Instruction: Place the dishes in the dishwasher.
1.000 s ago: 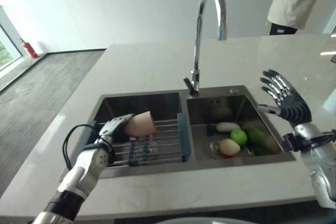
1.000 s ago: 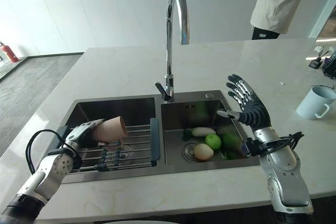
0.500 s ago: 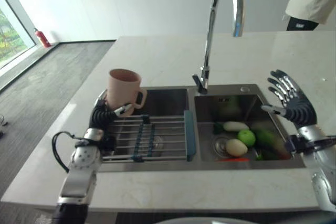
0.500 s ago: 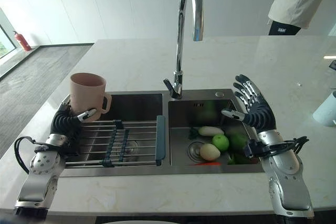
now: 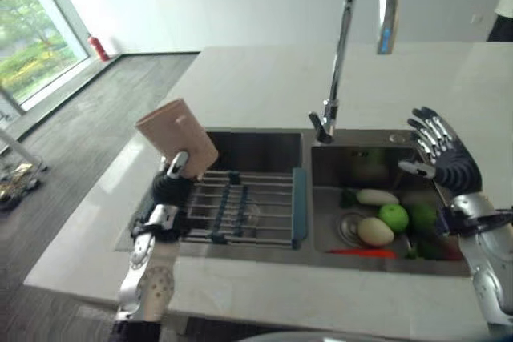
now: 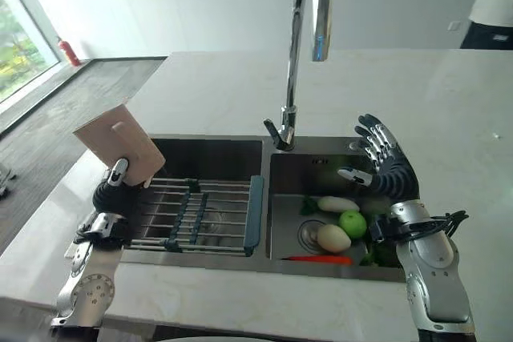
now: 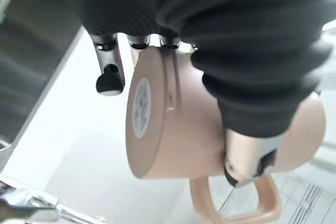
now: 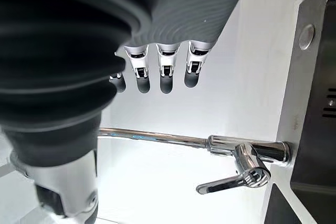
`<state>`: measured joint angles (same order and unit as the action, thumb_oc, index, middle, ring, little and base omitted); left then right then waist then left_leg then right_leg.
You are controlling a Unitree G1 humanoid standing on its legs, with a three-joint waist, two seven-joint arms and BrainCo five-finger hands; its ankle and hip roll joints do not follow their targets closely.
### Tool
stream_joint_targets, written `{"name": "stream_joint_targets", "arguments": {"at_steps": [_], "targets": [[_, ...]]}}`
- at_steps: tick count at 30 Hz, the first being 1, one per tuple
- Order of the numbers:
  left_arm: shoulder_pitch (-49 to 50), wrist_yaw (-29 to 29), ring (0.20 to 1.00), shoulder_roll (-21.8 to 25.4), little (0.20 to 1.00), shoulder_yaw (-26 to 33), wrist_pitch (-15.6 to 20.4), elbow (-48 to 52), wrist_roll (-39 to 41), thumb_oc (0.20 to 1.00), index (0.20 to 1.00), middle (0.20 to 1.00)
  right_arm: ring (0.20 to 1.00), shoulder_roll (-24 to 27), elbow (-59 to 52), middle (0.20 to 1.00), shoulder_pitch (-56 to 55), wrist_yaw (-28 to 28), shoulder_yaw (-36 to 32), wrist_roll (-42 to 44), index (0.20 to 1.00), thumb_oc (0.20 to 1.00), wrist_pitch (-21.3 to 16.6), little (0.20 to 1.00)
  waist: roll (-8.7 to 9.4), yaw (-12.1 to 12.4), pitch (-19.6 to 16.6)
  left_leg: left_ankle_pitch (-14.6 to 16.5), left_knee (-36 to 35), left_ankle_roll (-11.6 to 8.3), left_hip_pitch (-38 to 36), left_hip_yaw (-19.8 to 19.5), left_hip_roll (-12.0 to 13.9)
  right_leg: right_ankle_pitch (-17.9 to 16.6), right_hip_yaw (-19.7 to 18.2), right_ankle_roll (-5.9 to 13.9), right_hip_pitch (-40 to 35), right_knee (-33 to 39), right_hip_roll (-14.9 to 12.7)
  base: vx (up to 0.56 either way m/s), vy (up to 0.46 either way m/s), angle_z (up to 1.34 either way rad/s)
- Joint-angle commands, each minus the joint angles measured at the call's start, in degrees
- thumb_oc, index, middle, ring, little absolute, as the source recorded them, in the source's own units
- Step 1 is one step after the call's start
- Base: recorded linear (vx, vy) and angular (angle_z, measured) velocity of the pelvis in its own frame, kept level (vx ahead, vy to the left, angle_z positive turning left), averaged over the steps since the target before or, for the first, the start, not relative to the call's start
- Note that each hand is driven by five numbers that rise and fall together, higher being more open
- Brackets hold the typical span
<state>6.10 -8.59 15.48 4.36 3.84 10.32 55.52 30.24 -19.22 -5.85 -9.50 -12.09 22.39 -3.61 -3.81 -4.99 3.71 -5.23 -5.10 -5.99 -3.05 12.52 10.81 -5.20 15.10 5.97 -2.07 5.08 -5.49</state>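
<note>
Change since earlier frames: pale pink handled plastic mug (image 5: 177, 138) has been lifted off the sink rack; it is now tilted, base uppermost, over the counter edge beside the left basin. The camera has also swung left.
Mug location: held in the air in the left hand (image 5: 170, 180), above the left rim of the stainless steel double sink (image 6: 208, 148), clear of the rack.
Left hand: fingers and thumb are curled round the mug body, as seen in the left wrist view (image 7: 173, 129); the handle hangs free.
Right hand: the right hand (image 6: 383, 164) is held up over the right basin with fingers spread, nothing in it.
Sink rack: metal-barred roll-up rack with blue end strip (image 5: 240, 215) lies across the left basin.
Right basin: white, green and pale vegetables (image 6: 341, 222) lie round the drain.
Tap: tall chrome gooseneck tap (image 5: 353, 46) stands behind the divider.
Dishwasher: cannot be made out.
Risk, judged: the mug is gripped on its smooth wall while tilted; a slackened grip or a fast swing could let it slip onto the counter or floor.
Risk, judged: a low carry could clip the sink rim.
</note>
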Motion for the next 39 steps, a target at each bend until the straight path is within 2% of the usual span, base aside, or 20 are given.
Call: {"name": "stream_joint_targets", "arguments": {"at_steps": [1,2,5,6,7,9,14,16,17,18,19,20,22,24,29,32,33,35,36,39], "targets": [[-3.3,-4.89,0.2,4.07,0.2,1.08,3.48,7.39,5.84,0.2,0.2,0.2,1.0,1.69,-3.76,1.0,3.54,1.8,-3.18,-0.22,1.0,1.0,-3.85,1.0,3.88,0.13,1.51,1.97,2.37,-0.98,-1.8,7.03,1.44,6.97,-1.14,-0.94,-3.66,-0.08,1.32,-0.35,0.0,0.76],[-3.81,-5.24,0.2,3.67,0.2,0.67,3.77,8.2,6.48,0.2,0.2,0.2,1.0,3.08,-3.19,1.0,4.14,2.11,-4.02,0.91,1.0,1.0,-4.57,1.0,4.77,-0.31,2.19,3.67,11.81,-0.26,-0.96,9.37,1.03,6.45,-0.09,-1.6,-3.37,-0.08,0.65,-0.34,0.027,0.62],[-6.04,-6.39,0.2,3.04,0.2,0.17,3.66,9.22,7.24,0.2,0.2,0.2,1.0,2.91,-2.75,1.0,4.0,2.14,-5.52,0.67,1.0,1.0,-6.6,1.0,5.31,-2.47,2.48,7.18,20.64,0.4,-3.68,12.8,1.49,4.24,3.27,-1.92,-1.53,-0.08,-0.49,-0.3,0.145,1.14],[-6.2,-6.53,0.2,3.03,0.2,0.13,3.56,9.22,7.29,0.2,0.2,0.2,1.0,2.87,-2.76,1.0,3.97,2.27,-5.57,0.57,1.0,1.0,-6.64,1.0,5.28,-2.64,2.5,7.27,20.69,0.4,-4.05,13.01,1.6,4.14,3.59,-1.93,-1.47,-0.08,-0.55,-0.3,0.423,1.53],[-7.48,-7.84,0.2,2.98,0.2,-0.57,3.51,9.05,8.26,0.2,0.2,0.2,1.0,2.23,-3.05,1.0,3.23,2.63,-6.61,-0.19,1.0,1.0,-7.19,1.0,4.26,-4.15,1.91,9.3,16.47,-0.33,-9.51,15.07,1.8,2.96,6.94,-0.88,-0.52,-0.08,-1.09,-0.25,0.458,1.03],[-8.18,-8.91,0.2,3.94,0.2,-0.85,2.44,9.05,9.8,0.2,0.2,0.2,1.0,2.08,-3.48,1.0,2.68,3.31,-7.81,0.33,1.0,1.0,-7.24,1.0,4.13,-5.28,1.43,11.02,6.49,0.67,-14.19,19.28,-0.03,-1.04,11.03,1.69,1.58,-0.09,-3.63,-0.33,0.601,1.84],[-9.15,-7.37,0.2,3.68,0.2,-1.94,1.34,10.4,8.26,0.2,0.2,0.2,1.0,0.1,-3.24,1.0,5.63,4.39,-5.44,-1.79,1.0,1.0,-6.84,1.0,4.59,-2.25,1.67,14.53,2.92,2.49,-13.39,16.3,-4.76,-5.98,14.89,5.67,3.0,-0.48,-8.94,-0.19,0.489,1.5],[-8.87,-6.43,0.2,3.01,0.2,-1.22,1.14,12.29,5.93,0.2,0.2,0.2,1.0,-3.75,-4.93,1.0,5.95,4.5,-1.67,-4.83,1.0,1.0,-7.06,1.0,4.15,0.83,2.54,15.36,1.39,3.84,-11.47,10.61,-8.29,-8.48,14.31,6.51,3.5,-1.24,-12.44,-0.15,0.672,1.02],[-8.85,-6.15,0.2,3.03,0.2,-1.24,1.28,12.49,5.46,0.2,0.2,0.2,1.0,-4.22,-5.2,1.0,5.83,4.58,-1.15,-4.88,1.0,1.0,-7.16,1.0,4.05,1.05,2.67,14.96,0.56,4.02,-11.41,9.39,-8.79,-8.2,13.36,6.57,3.5,-1.52,-12.3,-0.14,0.423,0.75],[-9.07,-6.46,0.2,3.24,0.2,-1.58,1.27,12.34,5.79,0.2,0.2,0.2,1.0,-4.38,-5.44,1.0,5.67,5.36,-0.73,-4.69,1.0,1.0,-7.06,1.0,4.25,0.46,2.91,13.43,0.11,4.51,-10.11,6.87,-9.47,-6.87,8.85,5.18,4.34,-2.62,-10.66,-0.05,0.31,1.11],[-9.47,-7.28,0.2,3.44,0.2,-2.19,0.95,11.68,6.34,0.2,0.2,0.2,1.0,-4.34,-5.49,1.0,4.79,5.3,-1.29,-4.63,1.0,1.0,-7.13,1.0,4.06,-1.15,2.83,12.68,0.1,5.31,-9.2,1.37,-9.47,-4.22,-2.16,3.95,5.19,-4.94,-6.78,0.0,0.254,1.25],[-9.73,-7.53,0.2,3.39,0.2,-2.56,0.61,11.48,6.49,0.2,0.2,0.2,1.0,-3.97,-5.58,1.0,4.39,5.36,-1.76,-4.68,1.0,1.0,-6.95,1.0,3.91,-1.92,2.63,12.14,0.1,5.79,-8.67,-0.98,-9.35,-1.73,-7.57,3.24,5.22,-6.46,-4.28,0.09,0.158,1.53],[-10.46,-7.25,0.2,3.13,0.2,-3.5,0.29,11.27,6.13,0.2,0.2,0.2,1.0,-2.56,-5.32,1.0,3.78,4.85,-3.2,-2.97,1.0,1.0,-6.42,1.0,3.89,-2.93,2.06,10.91,0.1,6.46,-7.59,-4.72,-9.24,3.29,-14.84,2.11,4.02,-7.86,0.17,0.05,0.085,1.73],[-11.19,-7.02,0.2,2.72,0.2,-4.47,0.76,11.12,5.36,0.2,0.2,0.2,1.0,-1.53,-5.09,1.0,3.5,4.31,-3.98,-1.63,1.0,1.0,-6.46,1.0,4.05,-3.42,1.76,9.91,0.28,6.85,-6.69,-7.35,-9.55,5.39,-19.33,0.76,3.17,-8.93,3.2,0.01,0.01,1.58],[-11.64,-5.78,0.2,2.08,0.2,-4.99,2.8,11.87,4.43,0.2,0.2,0.2,1.0,-1.79,-5.51,1.0,3.16,3.42,-2.59,-1.56,1.0,1.0,-7.83,1.0,5.16,-1.87,1.07,9.36,0.11,6.76,-5.78,-11.84,-9.67,6.58,-18.76,-0.49,-0.08,-6.17,3.98,0.02,-0.164,1.01],[-10.55,-6.71,0.2,2.6,0.2,-4.47,3.31,12.63,6.27,0.2,0.2,0.2,1.0,-0.65,-5.05,1.0,5.03,4.86,-2.02,-2.62,1.0,1.0,-6.88,1.0,5.54,0.09,0.91,8.65,1.51,4.79,-4.78,-11.82,-8.43,6.33,-16.39,-1.4,-2.37,-3.2,3.91,-0.03,-0.167,0.56],[-10.75,-7.17,0.2,2.51,0.2,-4.52,3.0,12.48,6.89,0.2,0.2,0.2,1.0,-0.32,-4.99,1.0,5.39,5.78,-2.04,-3.2,1.0,1.0,-6.34,1.0,5.81,0.02,1.06,9.16,3.87,4.36,-4.04,-9.71,-8.23,6.11,-15.17,-1.35,-2.85,-2.65,3.42,-0.03,-0.068,0.73],[-12.66,-9.18,0.2,2.15,0.2,-6.29,1.44,10.92,8.64,0.2,0.2,0.2,1.0,0.57,-4.22,1.0,5.96,8.9,-2.72,-5.38,1.0,1.0,-5.97,1.0,6.33,-1.4,1.26,8.71,5.19,2.81,-3.61,2.11,-5.26,5.64,-7.98,-0.41,-4.68,-0.64,1.63,-0.08,0.027,1.18],[-13.36,-9.26,0.2,2.52,0.2,-6.72,1.8,10.49,8.62,0.2,0.2,0.2,1.0,0.84,-3.99,1.0,6.31,9.26,-2.78,-5.18,1.0,1.0,-6.45,1.0,6.29,-1.79,1.44,7.77,3.87,2.55,-3.66,3.93,-4.6,5.6,-6.21,-0.16,-4.88,-0.49,1.18,-0.1,0.084,1.37],[-13.1,-7.77,0.2,3.35,0.2,-3.99,2.71,10.14,10.78,0.2,0.2,0.2,1.0,1.46,-3.45,1.0,5.45,7.27,-4.23,-1.12,1.0,1.0,-8.18,1.0,4.99,-2.5,0.68,7.12,0.1,3.23,-5.08,2.73,-5.12,5.27,-5.45,0.71,-4.27,-0.22,0.38,-0.02,0.099,1.32]]}}
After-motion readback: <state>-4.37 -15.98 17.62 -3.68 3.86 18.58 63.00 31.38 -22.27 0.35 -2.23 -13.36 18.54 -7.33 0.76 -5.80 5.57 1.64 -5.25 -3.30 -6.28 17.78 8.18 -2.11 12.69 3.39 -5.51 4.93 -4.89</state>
